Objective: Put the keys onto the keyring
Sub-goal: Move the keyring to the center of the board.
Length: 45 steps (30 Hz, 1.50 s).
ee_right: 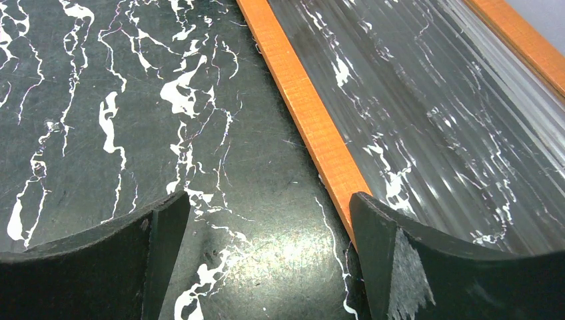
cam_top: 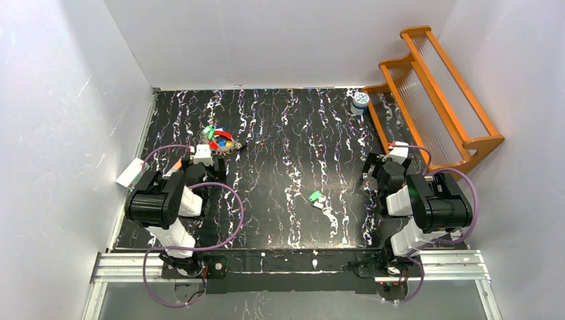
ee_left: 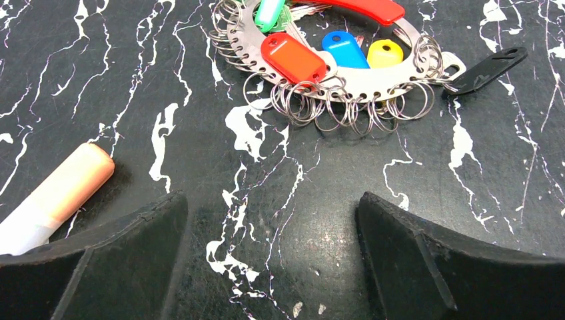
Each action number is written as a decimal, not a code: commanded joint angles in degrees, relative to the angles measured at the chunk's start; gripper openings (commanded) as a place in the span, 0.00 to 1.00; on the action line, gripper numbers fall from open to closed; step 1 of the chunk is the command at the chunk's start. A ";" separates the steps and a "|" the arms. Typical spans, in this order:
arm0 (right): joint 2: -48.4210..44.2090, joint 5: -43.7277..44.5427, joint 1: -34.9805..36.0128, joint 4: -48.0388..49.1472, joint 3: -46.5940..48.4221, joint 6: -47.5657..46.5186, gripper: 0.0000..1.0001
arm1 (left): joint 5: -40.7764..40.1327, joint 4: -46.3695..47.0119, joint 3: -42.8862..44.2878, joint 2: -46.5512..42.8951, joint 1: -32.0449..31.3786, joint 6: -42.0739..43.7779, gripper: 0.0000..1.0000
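Table (cam_top: 286, 127), black and white-veined, fills my top view, with an orange rack (cam_top: 440, 100) at its far right. I see the left gripper (ee_left: 270, 200) spread and empty just short of the keyring (ee_left: 363, 83), and the right gripper (ee_right: 268, 200) likewise spread beside the rack. Coloured keys (ee_left: 293, 57) lie on the ring. One green key (cam_top: 316, 197) lies alone mid-table.

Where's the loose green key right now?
In the top view, the loose green key lies alone near the middle of the table, well to the right of the keyring. Neither wrist camera shows it.
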 commanded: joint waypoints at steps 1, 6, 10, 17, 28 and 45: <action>-0.03 0.19 -0.01 3.57 0.80 -0.62 0.99 | -1.30 -0.27 0.85 -0.12 0.03 -0.10 0.98; 0.06 0.18 -0.01 3.61 0.81 -0.61 0.99 | -1.27 -0.28 0.89 -0.04 0.07 -0.15 0.98; -0.56 0.76 0.02 4.34 0.61 -0.96 0.99 | -1.85 -2.22 1.67 -1.57 0.00 0.15 0.98; -14.00 -1.69 0.61 -36.53 16.04 9.31 0.99 | -16.16 -43.69 17.86 -21.51 0.06 -20.44 0.98; -20.37 -21.13 0.56 -53.75 21.33 21.85 0.99 | -4.03 -73.49 42.83 -13.41 0.33 -23.60 0.97; -23.96 -43.04 0.69 -63.19 24.67 24.23 0.99 | 13.25 -74.18 58.05 10.66 0.07 -26.27 0.62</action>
